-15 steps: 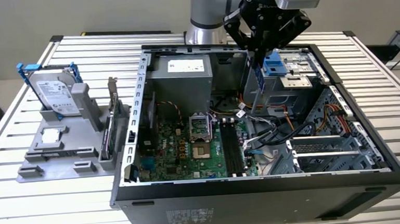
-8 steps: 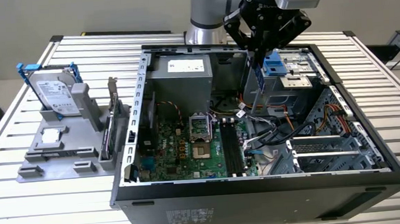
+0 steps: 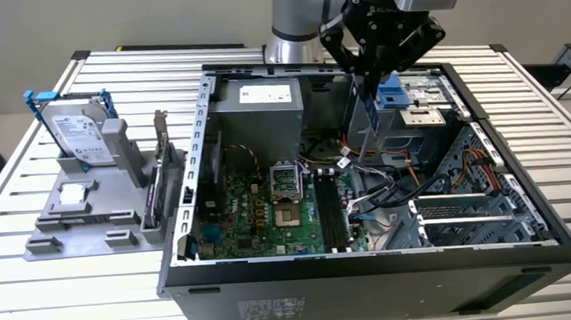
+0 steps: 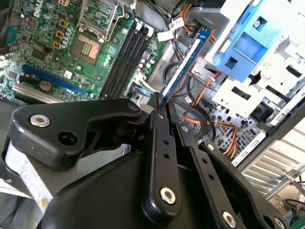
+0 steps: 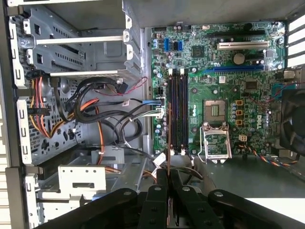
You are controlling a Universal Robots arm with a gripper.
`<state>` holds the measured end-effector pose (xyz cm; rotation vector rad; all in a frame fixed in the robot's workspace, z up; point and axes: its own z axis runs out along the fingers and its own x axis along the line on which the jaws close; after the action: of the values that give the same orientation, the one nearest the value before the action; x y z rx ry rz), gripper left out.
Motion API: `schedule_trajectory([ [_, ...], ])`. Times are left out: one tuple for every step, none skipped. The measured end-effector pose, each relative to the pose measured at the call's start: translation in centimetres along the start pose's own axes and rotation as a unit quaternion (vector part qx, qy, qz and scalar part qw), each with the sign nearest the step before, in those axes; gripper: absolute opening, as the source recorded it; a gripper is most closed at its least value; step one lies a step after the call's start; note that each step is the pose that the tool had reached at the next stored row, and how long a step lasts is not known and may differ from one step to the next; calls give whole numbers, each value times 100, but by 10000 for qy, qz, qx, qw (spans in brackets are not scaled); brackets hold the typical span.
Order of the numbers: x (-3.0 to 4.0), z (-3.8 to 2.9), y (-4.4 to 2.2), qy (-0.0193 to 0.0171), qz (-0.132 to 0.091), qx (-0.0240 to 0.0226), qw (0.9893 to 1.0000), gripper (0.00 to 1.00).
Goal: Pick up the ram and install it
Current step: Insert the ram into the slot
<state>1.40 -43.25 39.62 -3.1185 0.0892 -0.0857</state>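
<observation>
The arm reaches down from the top of the exterior view, and its black end effector (image 3: pixel 371 74) is clenched on the ram (image 3: pixel 373 114). The ram hangs on end below the fingertips as a narrow blue stick. It is held in the air over the open computer case (image 3: pixel 372 274), which lies on its side on the slatted metal desk (image 3: pixel 550 114). The stick sits above the tangle of cables (image 3: pixel 386 180), between the green motherboard (image 3: pixel 254 214) and the drive bays on the exterior view's right, near a blue plastic caddy (image 3: pixel 393 94). In the second wrist view the ram (image 4: pixel 183 64) runs out from the closed fingertips (image 4: pixel 157 107), showing its bluish face and a long white label. The black memory slots (image 4: pixel 125 59) and the CPU socket (image 4: pixel 88 47) lie beyond it. In the first wrist view the ram (image 5: pixel 169 138) appears edge-on as a thin line rising from the end effector (image 5: pixel 167 175). It runs parallel to the memory slots (image 5: pixel 179 114) and just beside them, and is not seated in any of them; the slots look unfilled. At the exterior view's left a grey fixture (image 3: pixel 81 228) on the desk holds a silver hard drive (image 3: pixel 73 132) with blue rails. An upright card (image 3: pixel 162 156) with a metal bracket stands beside it, well apart from the end effector.
</observation>
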Motion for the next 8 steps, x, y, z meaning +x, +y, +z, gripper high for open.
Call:
schedule_trajectory([
  [0,2,0,2,-2,-27,10000,0],
  [0,5,0,3,-3,-49,10000,0],
  [0,9,0,4,-4,-64,10000,0],
  [-1,13,0,5,-5,-88,10000,0],
  [-1,14,0,7,-6,-117,9999,0],
  [-1,16,1,8,-9,-155,9999,0],
  [-1,17,1,9,-11,-189,9998,0],
  [-1,18,1,7,-13,-224,9997,0],
])
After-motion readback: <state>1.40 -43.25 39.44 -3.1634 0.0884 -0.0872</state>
